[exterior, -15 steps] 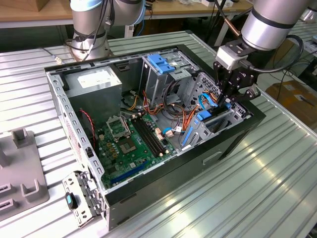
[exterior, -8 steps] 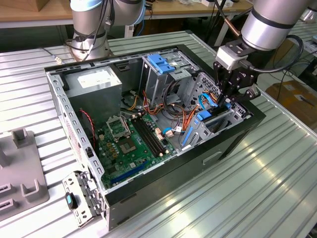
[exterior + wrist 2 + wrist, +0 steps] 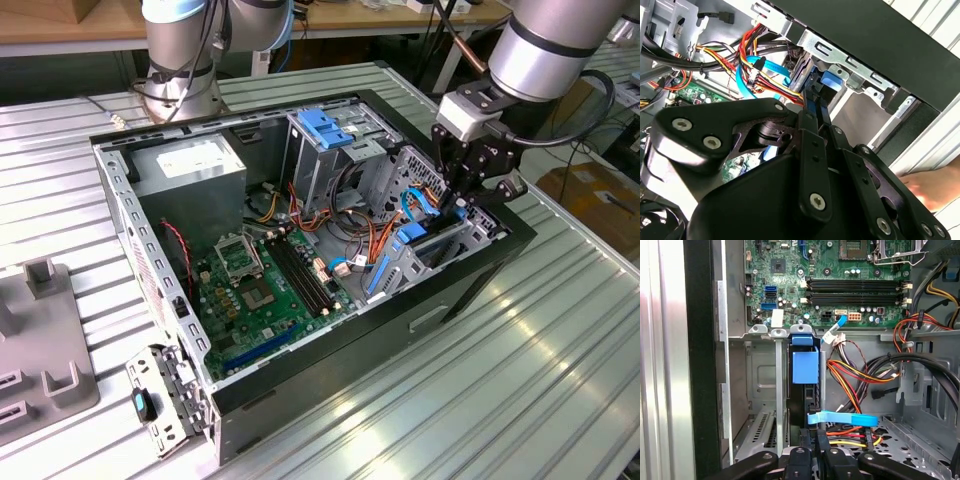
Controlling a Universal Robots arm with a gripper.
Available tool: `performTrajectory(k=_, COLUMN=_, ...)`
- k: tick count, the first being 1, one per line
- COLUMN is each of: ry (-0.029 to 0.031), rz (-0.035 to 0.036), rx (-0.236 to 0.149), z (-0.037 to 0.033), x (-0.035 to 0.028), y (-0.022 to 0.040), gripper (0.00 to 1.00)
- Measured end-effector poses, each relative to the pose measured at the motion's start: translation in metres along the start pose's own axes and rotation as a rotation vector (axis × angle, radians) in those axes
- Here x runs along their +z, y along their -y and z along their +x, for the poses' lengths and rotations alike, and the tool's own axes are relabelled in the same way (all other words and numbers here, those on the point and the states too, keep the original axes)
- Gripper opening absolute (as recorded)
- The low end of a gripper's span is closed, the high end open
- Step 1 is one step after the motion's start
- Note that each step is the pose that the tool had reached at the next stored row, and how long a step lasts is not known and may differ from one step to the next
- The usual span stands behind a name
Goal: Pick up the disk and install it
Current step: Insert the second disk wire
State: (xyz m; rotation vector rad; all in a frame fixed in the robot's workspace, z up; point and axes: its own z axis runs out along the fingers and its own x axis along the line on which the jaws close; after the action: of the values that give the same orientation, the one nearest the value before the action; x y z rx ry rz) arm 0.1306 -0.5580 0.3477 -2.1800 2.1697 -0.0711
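The disk [image 3: 805, 367] stands on edge inside the drive bay at the front corner of the open computer case [image 3: 470, 275]. Its blue plastic rail end [image 3: 832, 80] and dark narrow edge face me. In the exterior view the disk [image 3: 415, 240] sits low in the bay at the exterior view's right. My gripper [image 3: 455, 205] hangs right over it. In both wrist views the two black fingers lie close together, and the gripper [image 3: 817, 410] tips rest against the disk's near edge [image 3: 815, 100]. I cannot tell whether they pinch any part of it.
A flat blue cable [image 3: 842, 418] and bundles of red, yellow and black wires [image 3: 860, 375] crowd the bay's side. The green motherboard [image 3: 265, 275], a grey power-supply box [image 3: 190, 165] and a metal cage with a blue top [image 3: 330, 130] fill the case. A grey fixture [image 3: 40, 340] lies on the ribbed table.
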Motion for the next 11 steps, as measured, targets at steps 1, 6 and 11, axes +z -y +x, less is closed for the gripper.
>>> performTrajectory(k=1, ry=-0.0001, rz=0.0000, rx=0.000, z=0.0000, x=0.0001, y=0.0000, gripper=0.16)
performTrajectory(k=6, ry=0.0085, rz=0.0000, rx=0.001, z=0.0000, x=0.0015, y=-0.0001, gripper=0.16)
performTrajectory(k=11, ry=0.0152, rz=0.0001, rx=0.001, z=0.0001, x=0.0028, y=-0.0003, gripper=0.16)
